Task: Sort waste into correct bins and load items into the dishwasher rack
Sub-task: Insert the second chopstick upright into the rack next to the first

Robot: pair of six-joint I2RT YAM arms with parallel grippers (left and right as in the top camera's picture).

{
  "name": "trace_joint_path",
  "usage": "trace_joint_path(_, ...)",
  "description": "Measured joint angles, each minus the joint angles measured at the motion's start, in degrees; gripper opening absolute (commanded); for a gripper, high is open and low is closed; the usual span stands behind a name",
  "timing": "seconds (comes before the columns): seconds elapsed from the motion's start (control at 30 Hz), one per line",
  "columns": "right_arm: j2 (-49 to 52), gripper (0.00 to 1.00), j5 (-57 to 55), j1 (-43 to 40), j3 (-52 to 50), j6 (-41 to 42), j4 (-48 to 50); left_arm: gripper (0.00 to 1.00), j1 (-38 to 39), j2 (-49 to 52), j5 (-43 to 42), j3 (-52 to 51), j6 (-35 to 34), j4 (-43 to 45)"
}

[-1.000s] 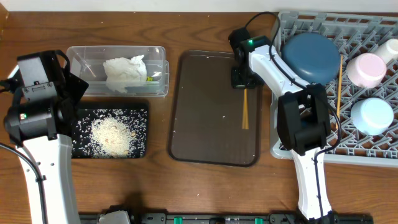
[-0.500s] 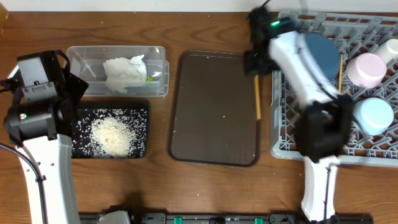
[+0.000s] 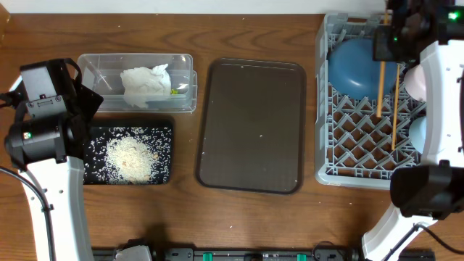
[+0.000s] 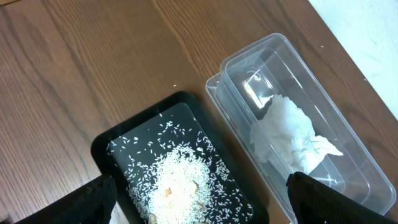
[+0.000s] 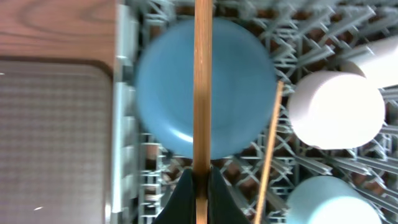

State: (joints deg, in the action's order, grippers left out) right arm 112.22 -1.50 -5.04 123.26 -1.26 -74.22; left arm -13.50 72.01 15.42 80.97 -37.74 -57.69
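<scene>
My right gripper (image 3: 387,45) is shut on a wooden chopstick (image 3: 380,87) and holds it above the grey dishwasher rack (image 3: 323,148). In the right wrist view the held chopstick (image 5: 202,93) crosses over the dark-blue bowl (image 5: 161,87), pinched at the gripper (image 5: 202,180). A second chopstick (image 3: 395,116) lies in the rack beside the white-pinkish bowl (image 5: 336,109) and the light-blue bowl (image 5: 323,202). My left gripper (image 4: 205,208) hangs open above the black tray (image 4: 118,146) of rice (image 4: 177,183). The napkin (image 3: 145,83) sits in the clear tub (image 3: 98,69).
The dark brown serving tray (image 3: 252,125) lies in the middle between the bins and the rack, with a few specks on it. A bit of green wrapper (image 3: 174,91) shows beside the napkin. My right arm covers part of the rack's right side.
My right gripper has carried the chopstick from the serving tray's right edge rightward to above the rack and the dark-blue bowl. The left arm has not moved.
</scene>
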Motion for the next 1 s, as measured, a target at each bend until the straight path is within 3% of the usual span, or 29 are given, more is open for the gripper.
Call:
trace_joint_path(0.37, 9.49, 0.01, -1.44, -6.47, -0.07, -2.23, 2.29, 0.90, 0.00, 0.00, 0.00, 0.00, 0.00, 0.00)
trace_joint_path(0.63, 11.47, 0.07, -2.60, -8.00, -0.48, -4.85, 2.51, 0.90, 0.00, 0.02, 0.00, 0.00, 0.00, -0.02)
trace_joint_path(0.73, 11.47, 0.18, -2.84, -8.57, -0.50, -5.44, 2.51, 0.90, 0.00, 0.00, 0.00, 0.00, 0.00, -0.02)
trace_joint_path(0.9, 11.47, 0.48, -3.02, -8.68, -0.50, -5.57, 2.51, 0.90, 0.00, 0.00, 0.00, 0.00, 0.00, -0.02)
trace_joint_path(1.0, 11.47, 0.49, -3.04, -8.66, -0.50, -5.20, 2.29, 0.90, 0.00, 0.00, 0.00, 0.00, 0.00, 0.00)
